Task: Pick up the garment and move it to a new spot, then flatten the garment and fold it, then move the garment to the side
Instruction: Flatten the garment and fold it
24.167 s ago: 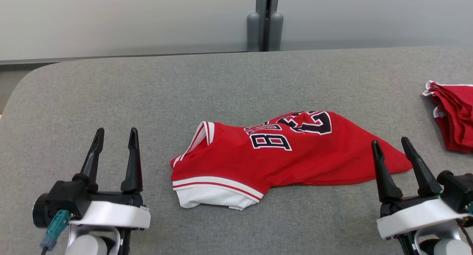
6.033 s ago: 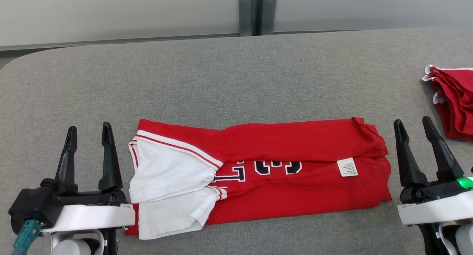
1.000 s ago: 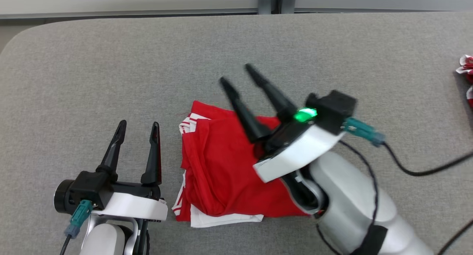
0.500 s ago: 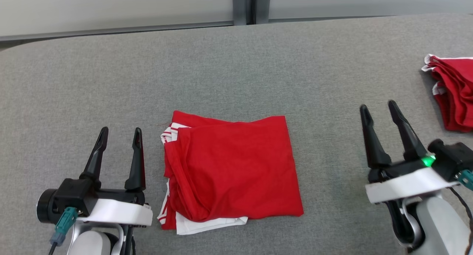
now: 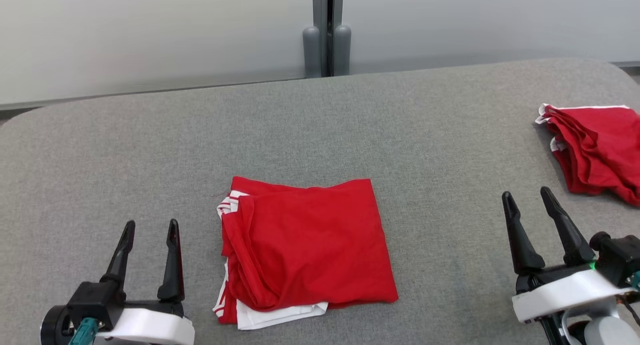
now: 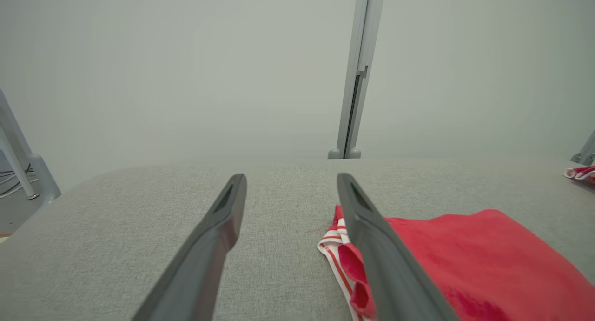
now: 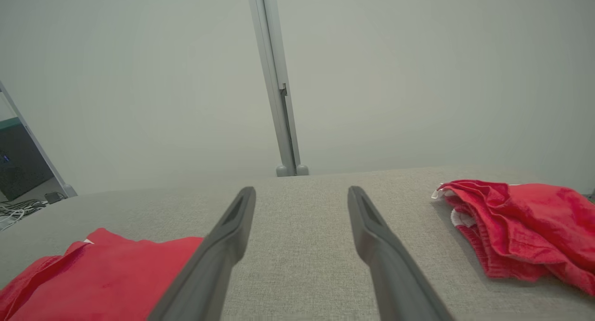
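Over on the grey bench (image 5: 360, 115), the garment (image 5: 307, 245) is lying flat in the middle, folded into a rough square. It's mostly plain red on top. A bit of red-and-white striped trim pokes out at its far left corner, and a white layer sticks out from under the near left corner. The left edge looks kinda bunched, with a few folds stacked up.

The left gripper (image 5: 151, 225) hangs just beside that left edge without touching it. Its fingers are spread apart with nothing between them, and in the left wrist view you can see bare bench through the gap.

The right gripper (image 5: 526, 193) is well off to the right of the garment, also spread wide and holding nothing. It sits roughly between the garment and a second red cloth pile (image 5: 595, 150) out at the far right of the bench. That pile is crumpled, with a little white trim showing.

A pale wall with a grey post (image 5: 327, 30) runs behind the bench.
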Tool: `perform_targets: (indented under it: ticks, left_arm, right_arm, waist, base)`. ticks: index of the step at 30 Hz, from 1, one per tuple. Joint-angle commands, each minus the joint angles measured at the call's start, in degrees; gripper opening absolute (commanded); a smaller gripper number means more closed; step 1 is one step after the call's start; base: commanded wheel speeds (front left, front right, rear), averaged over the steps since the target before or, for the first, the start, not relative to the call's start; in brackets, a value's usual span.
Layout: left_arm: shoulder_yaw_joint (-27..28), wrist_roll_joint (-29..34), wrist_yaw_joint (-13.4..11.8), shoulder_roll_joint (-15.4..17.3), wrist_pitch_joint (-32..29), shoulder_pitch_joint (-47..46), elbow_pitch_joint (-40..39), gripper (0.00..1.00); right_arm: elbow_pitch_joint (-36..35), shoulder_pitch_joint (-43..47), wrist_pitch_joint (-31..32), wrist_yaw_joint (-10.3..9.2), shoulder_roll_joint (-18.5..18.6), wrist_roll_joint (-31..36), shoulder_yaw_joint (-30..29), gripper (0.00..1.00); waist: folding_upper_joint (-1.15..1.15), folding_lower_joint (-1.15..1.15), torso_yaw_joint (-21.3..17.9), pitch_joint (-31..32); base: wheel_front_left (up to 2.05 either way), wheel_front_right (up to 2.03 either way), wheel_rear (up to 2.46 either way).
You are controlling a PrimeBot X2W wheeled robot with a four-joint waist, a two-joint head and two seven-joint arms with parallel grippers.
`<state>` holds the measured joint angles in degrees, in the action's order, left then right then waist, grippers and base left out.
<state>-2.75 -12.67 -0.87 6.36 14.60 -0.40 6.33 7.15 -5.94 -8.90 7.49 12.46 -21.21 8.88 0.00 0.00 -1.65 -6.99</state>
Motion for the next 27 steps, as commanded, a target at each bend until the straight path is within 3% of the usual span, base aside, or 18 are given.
perform_targets:
  ticks: [1, 10, 27]
  left_arm:
    - [0.1, -0.4, -0.3, 0.4, -0.3, 1.5, 0.1, 1.0]
    - [0.0, -0.7, -1.4, 0.8, -2.5, 6.4, -0.4, 1.0]
    - [-0.1, -1.4, -2.9, 1.4, -4.2, 9.5, -1.1, 1.0]
  right_arm:
    - [-0.6, 1.9, 0.8, 0.0, 0.1, 0.3, -0.5, 1.0]
    - [-3.4, 7.8, 4.8, 0.0, -0.6, 1.1, -2.1, 1.0]
    - [-4.6, 10.5, 7.9, 0.0, -1.2, 0.9, -2.1, 1.0]
  waist:
    - [0.0, 0.0, 0.0, 2.4]
    - [0.0, 0.0, -0.4, 7.2]
    - [0.0, 0.0, -0.1, 9.3]
  base:
    - [0.0, 0.0, 0.0]
    - [0.0, 0.0, 0.0]
    - [0.0, 0.0, 0.0]
